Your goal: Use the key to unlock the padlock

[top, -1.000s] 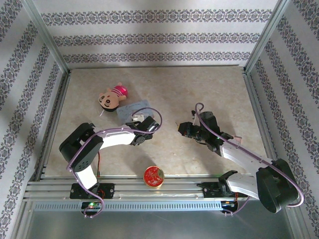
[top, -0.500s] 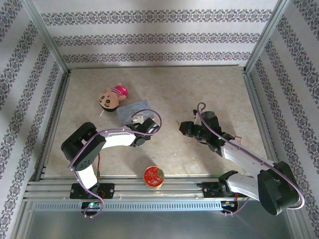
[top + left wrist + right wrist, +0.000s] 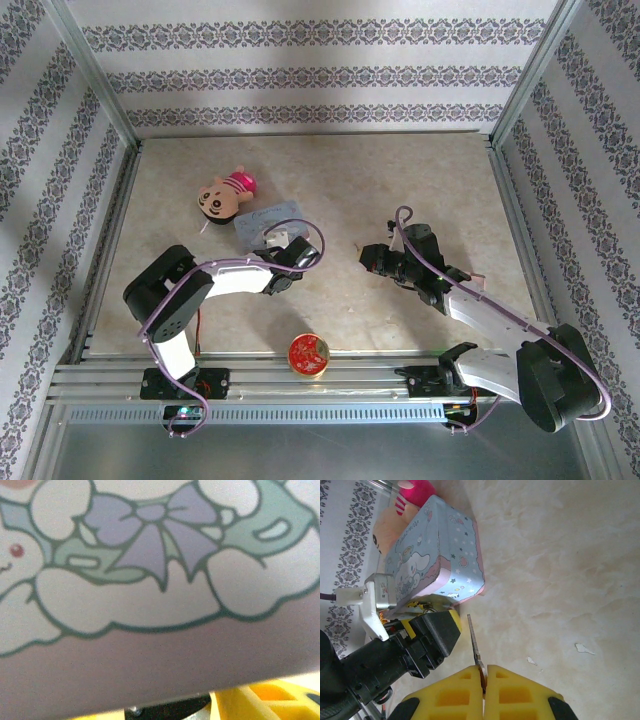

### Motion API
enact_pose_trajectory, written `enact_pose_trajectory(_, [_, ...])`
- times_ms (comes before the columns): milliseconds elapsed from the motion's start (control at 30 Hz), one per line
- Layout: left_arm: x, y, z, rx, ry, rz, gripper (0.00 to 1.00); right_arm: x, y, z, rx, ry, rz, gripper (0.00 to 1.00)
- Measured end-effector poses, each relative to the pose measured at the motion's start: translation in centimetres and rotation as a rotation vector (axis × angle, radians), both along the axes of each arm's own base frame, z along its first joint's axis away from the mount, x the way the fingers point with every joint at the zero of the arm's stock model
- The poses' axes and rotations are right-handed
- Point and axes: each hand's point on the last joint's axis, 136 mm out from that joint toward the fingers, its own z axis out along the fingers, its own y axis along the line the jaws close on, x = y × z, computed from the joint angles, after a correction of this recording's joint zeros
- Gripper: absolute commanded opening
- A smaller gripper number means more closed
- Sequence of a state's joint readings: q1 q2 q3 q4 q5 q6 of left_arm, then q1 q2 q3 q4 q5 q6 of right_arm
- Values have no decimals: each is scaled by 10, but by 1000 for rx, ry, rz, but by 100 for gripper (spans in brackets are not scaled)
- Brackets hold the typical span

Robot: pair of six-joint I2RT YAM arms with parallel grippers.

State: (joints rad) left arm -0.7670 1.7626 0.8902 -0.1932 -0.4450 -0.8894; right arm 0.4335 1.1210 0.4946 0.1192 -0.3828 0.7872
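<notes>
The pale blue cartoon tin (image 3: 268, 217) lies flat left of centre. My left gripper (image 3: 292, 250) is at its near right corner. The tin's lid (image 3: 160, 580) covers most of the left wrist view, with a yellow pad (image 3: 260, 702) peeking out under its edge. A small dark piece with a silvery spot (image 3: 170, 710) sits between the pads; I cannot tell if it is the padlock. My right gripper (image 3: 483, 672) is shut on the key (image 3: 474, 640), whose blade points toward the tin (image 3: 435, 555) and passes the left gripper's finger (image 3: 437, 630).
A doll with pink clothes (image 3: 222, 193) lies just behind the tin. A round red disc (image 3: 309, 354) rests at the near edge by the rail. Metal frame posts and patterned walls close in the beige table (image 3: 430, 190).
My left gripper has edged slightly closer to the tin's corner. The right gripper with the key has hardly moved.
</notes>
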Motion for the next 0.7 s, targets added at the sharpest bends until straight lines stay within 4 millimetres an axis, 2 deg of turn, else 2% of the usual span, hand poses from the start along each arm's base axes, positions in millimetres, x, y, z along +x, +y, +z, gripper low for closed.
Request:
enact_pose_trajectory(233, [10, -3, 6, 6, -54, -9, 55, 0, 0, -5, -6, 16, 1, 0])
enact_pose_trajectory(300, [14, -4, 8, 9, -72, -14, 51, 0, 1, -8, -9, 24, 3, 0])
enact_pose_trajectory(700, [21, -1, 0, 32, -128, -8, 54, -1, 2, -11, -7, 37, 11, 0])
